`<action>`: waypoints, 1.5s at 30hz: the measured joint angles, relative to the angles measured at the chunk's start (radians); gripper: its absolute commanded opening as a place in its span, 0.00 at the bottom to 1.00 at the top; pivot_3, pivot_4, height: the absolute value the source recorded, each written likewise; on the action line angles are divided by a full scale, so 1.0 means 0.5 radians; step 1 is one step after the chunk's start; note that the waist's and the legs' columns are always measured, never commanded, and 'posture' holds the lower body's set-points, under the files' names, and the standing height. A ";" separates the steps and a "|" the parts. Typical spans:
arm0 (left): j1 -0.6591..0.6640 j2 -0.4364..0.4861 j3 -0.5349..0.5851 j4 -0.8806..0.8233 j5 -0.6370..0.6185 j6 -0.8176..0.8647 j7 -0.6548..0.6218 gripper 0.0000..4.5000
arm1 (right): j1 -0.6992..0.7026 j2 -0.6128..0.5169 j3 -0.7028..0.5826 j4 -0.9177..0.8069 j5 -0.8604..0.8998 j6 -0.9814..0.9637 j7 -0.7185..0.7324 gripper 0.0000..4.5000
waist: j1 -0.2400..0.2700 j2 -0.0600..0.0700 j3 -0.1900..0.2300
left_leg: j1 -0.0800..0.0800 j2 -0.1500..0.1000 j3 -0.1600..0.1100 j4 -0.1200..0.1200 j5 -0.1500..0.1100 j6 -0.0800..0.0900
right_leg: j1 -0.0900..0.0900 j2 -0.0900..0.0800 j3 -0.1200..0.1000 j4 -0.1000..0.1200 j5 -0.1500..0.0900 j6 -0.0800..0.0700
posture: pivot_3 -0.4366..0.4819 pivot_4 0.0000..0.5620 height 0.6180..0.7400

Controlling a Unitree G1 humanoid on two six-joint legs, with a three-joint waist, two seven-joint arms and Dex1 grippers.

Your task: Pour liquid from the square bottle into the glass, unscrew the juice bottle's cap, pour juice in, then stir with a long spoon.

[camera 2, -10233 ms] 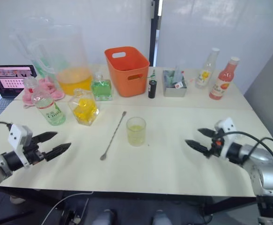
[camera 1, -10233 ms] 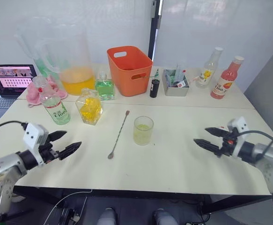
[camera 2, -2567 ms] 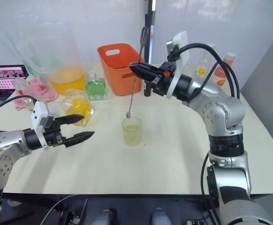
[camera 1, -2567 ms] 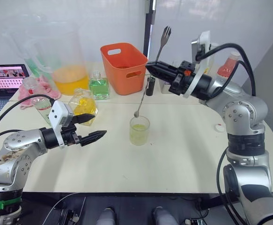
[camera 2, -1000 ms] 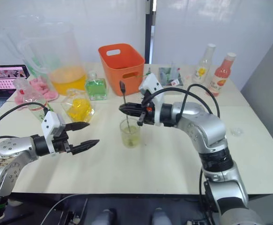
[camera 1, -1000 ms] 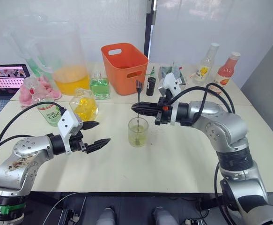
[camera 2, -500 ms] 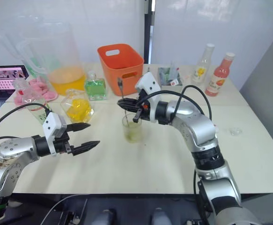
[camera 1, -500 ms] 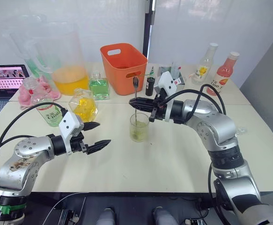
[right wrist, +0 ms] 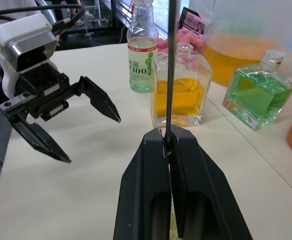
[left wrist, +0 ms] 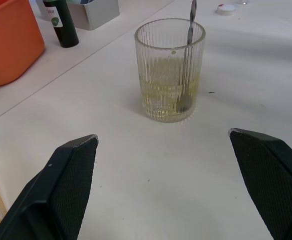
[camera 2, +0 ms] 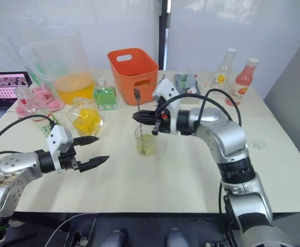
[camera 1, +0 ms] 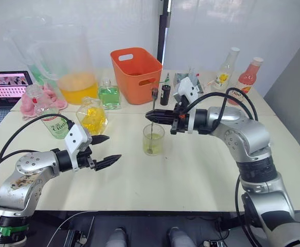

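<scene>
The glass (camera 1: 153,139), a ribbed tumbler with a little pale yellow liquid, stands mid-table. The long spoon (camera 1: 153,110) stands upright in it, its bowl (left wrist: 184,104) on the bottom. My right gripper (camera 1: 150,117) is shut on the spoon's shaft just above the rim. To the glass's left, my left gripper (camera 1: 106,149) hovers open and empty, pointing at it. The square bottle (camera 1: 91,116), holding yellow liquid and with no stopper, stands behind the left gripper. Beside it is the uncapped juice bottle (camera 1: 53,119). A small white cap (left wrist: 226,8) lies on the table beyond the glass.
Along the back stand a big pitcher (camera 1: 72,67) of orange liquid, a green bottle (camera 1: 110,95), an orange basket (camera 1: 138,72), a small dark bottle (camera 1: 165,95), a grey tray (camera 1: 187,83), a yellow-labelled bottle (camera 1: 224,72) and a pink bottle (camera 1: 245,80). A laptop (camera 1: 5,87) sits far left.
The spoon's top has shifted a little left and back to the right inside the glass with my right gripper. The left arm has held still.
</scene>
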 measured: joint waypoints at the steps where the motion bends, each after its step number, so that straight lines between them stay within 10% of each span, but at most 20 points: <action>1: 0.000 0.000 -0.002 0.000 0.002 0.000 0.001 0.99 | -0.011 -0.015 0.008 0.001 -0.015 -0.002 0.011 0.00 | 0.000 0.000 0.000 | 0.000 0.000 0.000 0.000 0.000 0.000 | 0.000 0.000 0.000 0.000 0.000 0.000 | 0.48 0.27 1.00; 45: 0.043 -0.003 -0.070 -0.008 0.022 -0.040 0.002 0.99 | -0.115 0.258 -0.045 0.267 -0.209 -0.281 -0.197 0.00 | -0.005 0.000 0.000 | 0.000 0.000 0.001 0.000 0.000 0.000 | -0.001 0.000 0.001 0.002 0.001 -0.001 | 0.48 0.27 1.00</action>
